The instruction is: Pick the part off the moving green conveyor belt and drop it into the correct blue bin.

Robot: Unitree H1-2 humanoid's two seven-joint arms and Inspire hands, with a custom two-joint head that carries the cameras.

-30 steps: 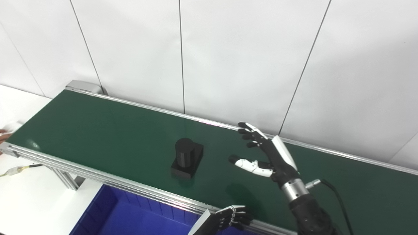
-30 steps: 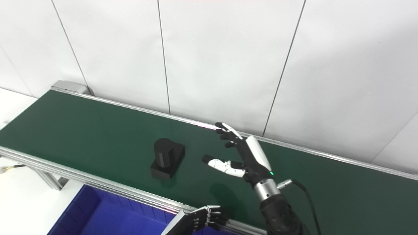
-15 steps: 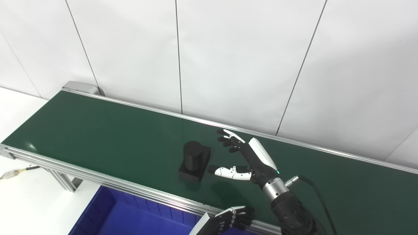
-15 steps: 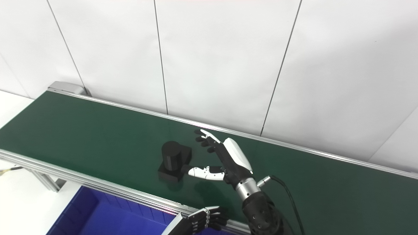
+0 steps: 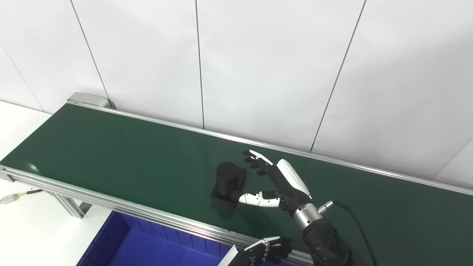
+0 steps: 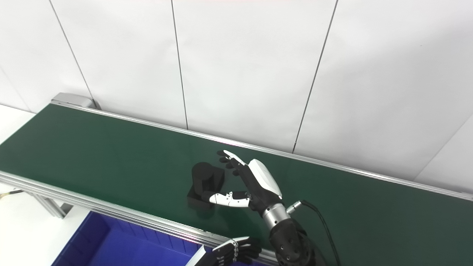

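Part not yet picked; right hand spread beside it, bin shows nothing inside.

Nearest, at the bottom edge right of centre, the left hand (image 5: 266,251) rests by the belt's near rail with fingers curled; whether it grips anything cannot be told. At the lower left of the frame the blue bin (image 5: 122,245) sits below the belt; its visible part looks bare, though much is cut off by the frame, and only one bin shows. Further in, at centre, the right hand (image 5: 275,183) is spread, thumb along the near side of the black part (image 5: 228,183) and fingers reaching past its far right side, not closed on it. The part stands on the green conveyor belt (image 5: 111,155). Judgement: grasp, lift and drop all remain.
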